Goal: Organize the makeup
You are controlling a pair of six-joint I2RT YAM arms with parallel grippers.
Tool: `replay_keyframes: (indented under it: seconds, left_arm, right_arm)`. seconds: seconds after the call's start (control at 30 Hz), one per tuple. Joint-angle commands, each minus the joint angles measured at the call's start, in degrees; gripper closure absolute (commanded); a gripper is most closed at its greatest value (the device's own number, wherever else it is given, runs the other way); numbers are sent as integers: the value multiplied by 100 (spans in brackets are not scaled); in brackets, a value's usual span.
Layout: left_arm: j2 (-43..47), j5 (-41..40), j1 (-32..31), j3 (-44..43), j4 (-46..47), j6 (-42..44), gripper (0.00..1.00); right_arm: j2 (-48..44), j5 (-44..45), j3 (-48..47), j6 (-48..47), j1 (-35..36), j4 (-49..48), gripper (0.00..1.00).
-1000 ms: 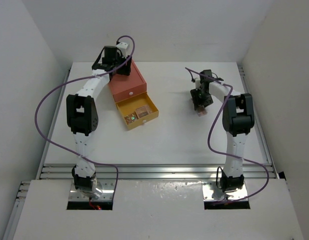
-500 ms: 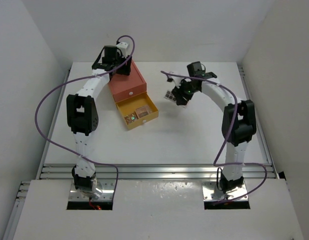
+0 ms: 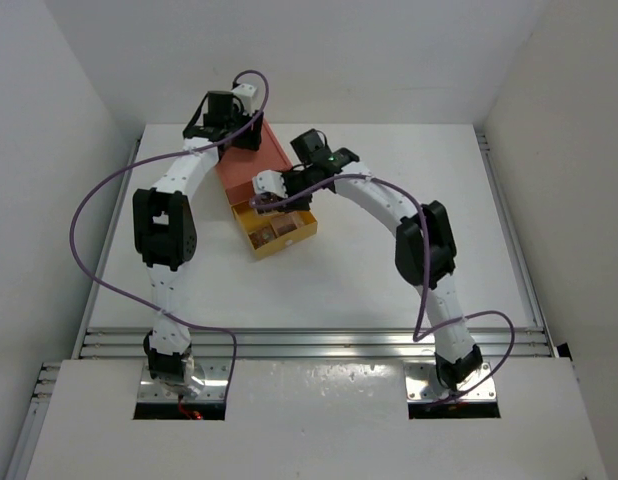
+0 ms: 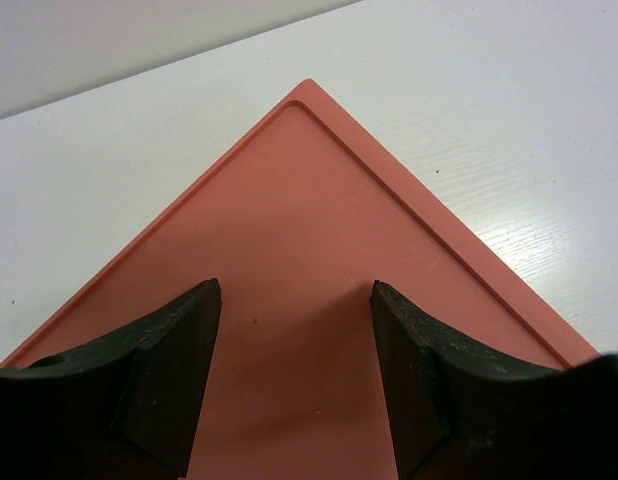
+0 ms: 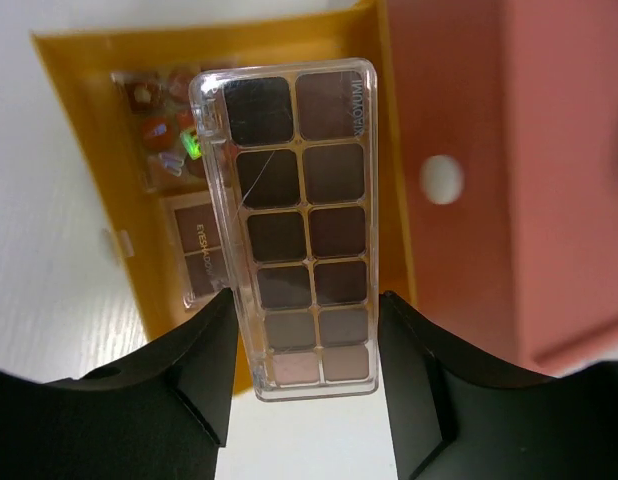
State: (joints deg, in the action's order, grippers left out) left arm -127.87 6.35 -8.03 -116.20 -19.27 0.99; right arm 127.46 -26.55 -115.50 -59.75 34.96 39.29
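Your right pincer (image 5: pixel 306 300) is clenched on the long palette (image 5: pixel 299 230) and grips it by its two long sides, near one end. The long palette is above the open yellow drawer (image 5: pixel 84 120), close to the edge next to the box (image 5: pixel 469 200). In the drawer lie a multicoloured palette (image 5: pixel 164 130) and a brown palette (image 5: pixel 194 250). Your left pincer (image 4: pixel 294 340) is released, nothing between its fingers, and it stands over the top of the box. Around the box is the white tabletop (image 4: pixel 489 120).
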Motion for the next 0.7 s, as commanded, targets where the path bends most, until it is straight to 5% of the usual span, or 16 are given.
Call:
replay_keyframes:
  seconds: [0.0,0.23,0.33,0.47,0.67]
  left_arm:
    - [-651,-134,144,203,-1281,129,33]
    - [-765,-20,144,19,-1281,68,33]
    - [-765,33,144,19,-1281,15,33]
    - [-765,33,144,19,-1281,15,33]
    - [-765,33,144,19,-1281,15,33]
  right_arm:
    - [366,158,-288,-547,-77,-158,99]
    - [542,246,380,-266,37,-1125,96]
    - [710,211,362,-73,125,-1449,83]
    - [780,150,432,60,204,-1608,54]
    - [474,360,924,375,239,-2458,29]
